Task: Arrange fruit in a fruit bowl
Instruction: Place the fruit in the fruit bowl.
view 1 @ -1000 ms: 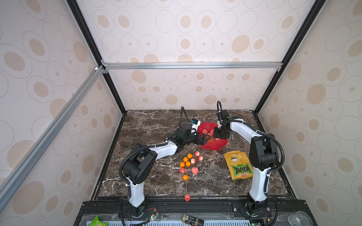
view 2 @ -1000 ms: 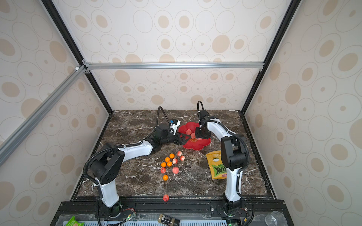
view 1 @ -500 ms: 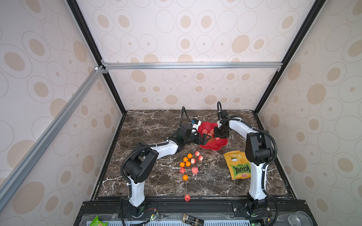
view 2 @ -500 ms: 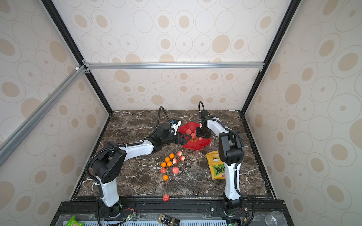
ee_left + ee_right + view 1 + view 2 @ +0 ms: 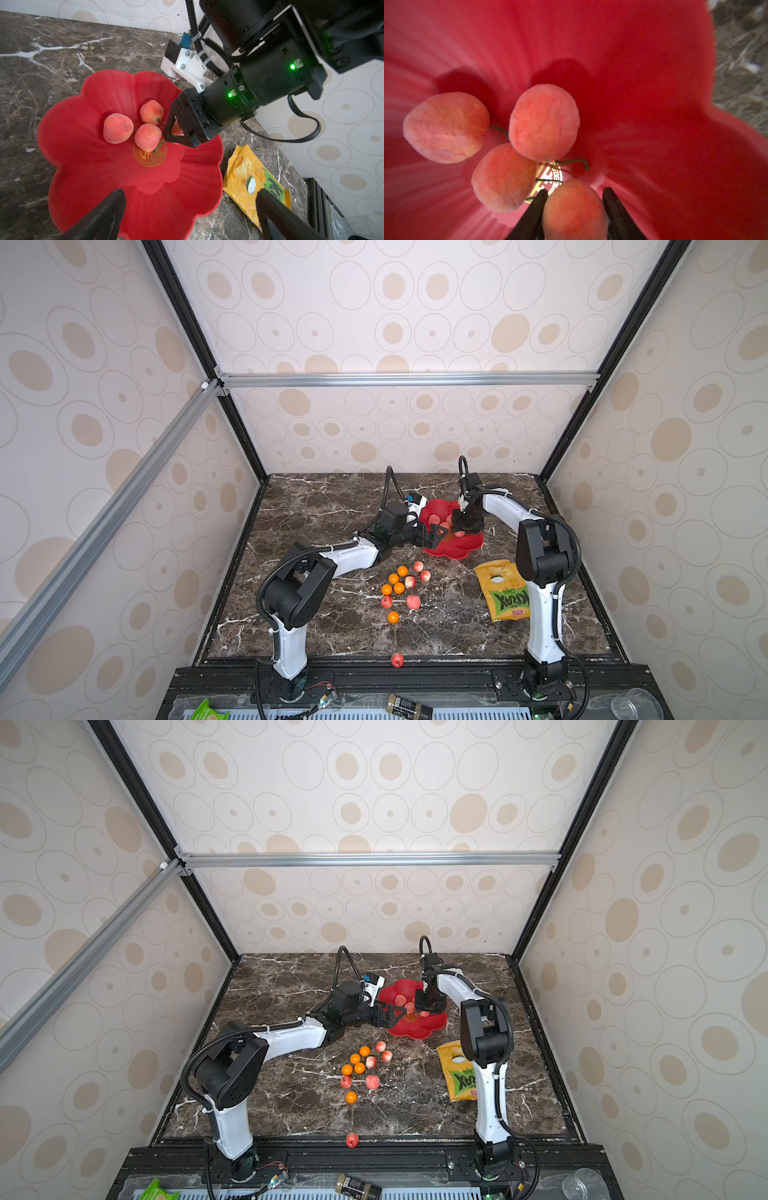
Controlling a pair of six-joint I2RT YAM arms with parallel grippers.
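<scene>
The red scalloped fruit bowl [image 5: 457, 549] [image 5: 419, 1029] sits at the back of the marble table. Three pink peach-like fruits [image 5: 118, 128] lie near its gold emblem [image 5: 150, 158]. My right gripper [image 5: 575, 191] [image 5: 459, 531] reaches down into the bowl, shut on a fourth peach [image 5: 573, 209], low over the bowl floor. My left gripper [image 5: 190, 194] [image 5: 434, 533] stands wide open and empty over the bowl's near-left rim [image 5: 68, 116]. Several loose peaches and orange tangerines [image 5: 399, 587] lie in a cluster at the table's middle.
A single peach [image 5: 397, 659] rests at the table's front edge. A yellow-green snack bag [image 5: 503, 593] lies flat right of the fruit cluster, beside the right arm's base. A dark bottle [image 5: 409, 701] and a clear cup [image 5: 636, 707] sit on the front ledge.
The right arm's elbow has swung slightly left while its gripper stayed in the bowl. The left arm has barely moved.
</scene>
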